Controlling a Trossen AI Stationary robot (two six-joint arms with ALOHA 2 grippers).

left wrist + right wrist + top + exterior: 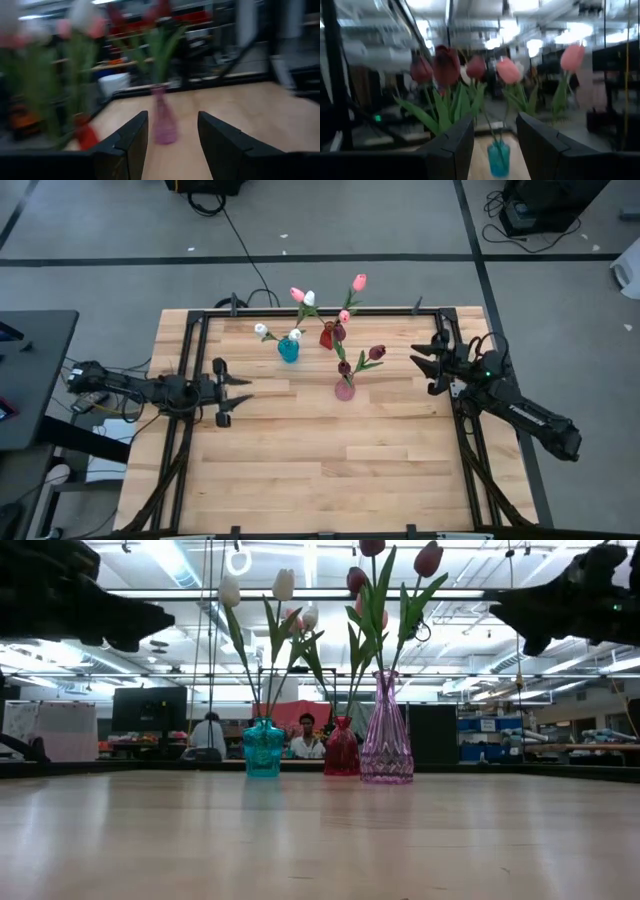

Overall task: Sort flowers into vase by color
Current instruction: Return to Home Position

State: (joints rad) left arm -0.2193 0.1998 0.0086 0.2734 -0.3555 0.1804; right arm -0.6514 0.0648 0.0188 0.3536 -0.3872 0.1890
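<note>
Light wood-plank tabletop (pixel 320 470) carries teal glass vase (pixel 288 351), red glass vase (pixel 327 337) and pink glass vase (pixel 345 390) w/ artificial tulips (pixel 359 282). Left claw (pixel 243 392) and right claw (pixel 420 367): released, empty, at opp. sides. Grey floor (pixel 350 220) surrounds.

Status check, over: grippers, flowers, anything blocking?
Left gripper open, empty, left side. Right gripper open, empty, right side. White flowers in blue vase, pink flowers in red vase, dark red flowers in pink vase. No obstruction seen.

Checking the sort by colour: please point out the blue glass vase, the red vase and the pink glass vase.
Squat blue glass vase (pixel 263 750): low view, on its round belly.
Small red vase (pixel 341 752): low view, on its lower body.
Tall pink glass vase (pixel 386 748): low view, on its ribbed body.
</note>
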